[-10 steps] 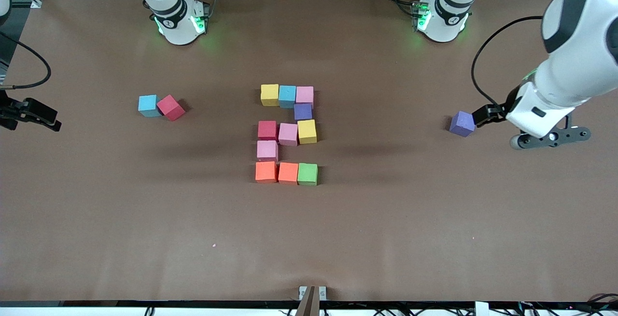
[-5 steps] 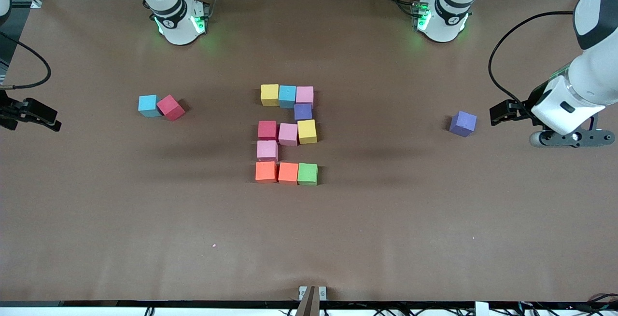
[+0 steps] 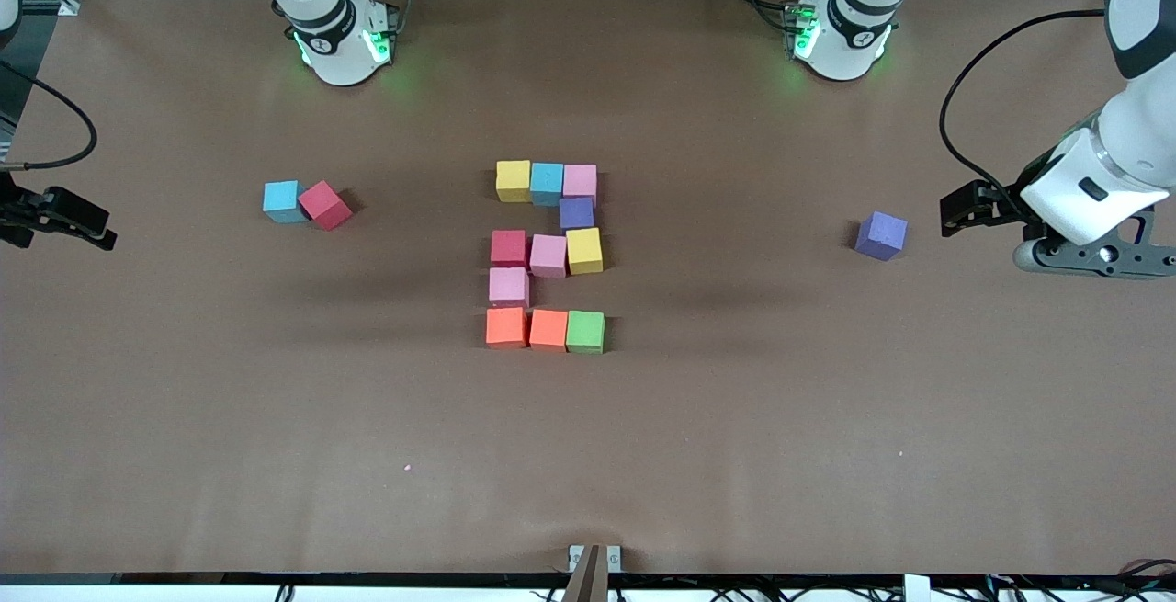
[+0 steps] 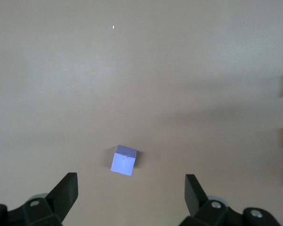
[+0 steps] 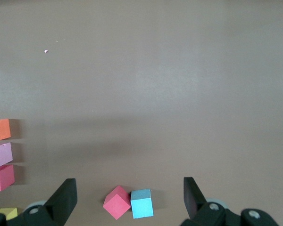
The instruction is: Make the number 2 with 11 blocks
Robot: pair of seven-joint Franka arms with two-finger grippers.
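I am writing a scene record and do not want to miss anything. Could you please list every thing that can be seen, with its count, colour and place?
number 2: eleven blocks, yellow, blue, pink, purple, red, orange and green; middle of the table.
spare purple block: one, purple; alone toward the left arm's end.
spare blue block: one, blue; toward the right arm's end.
spare red block: one, red; turned at an angle, against the blue one.
table: one, brown.
left gripper: open, empty, above the table beside the purple block.
right gripper: open, empty, above the table's edge at the right arm's end.
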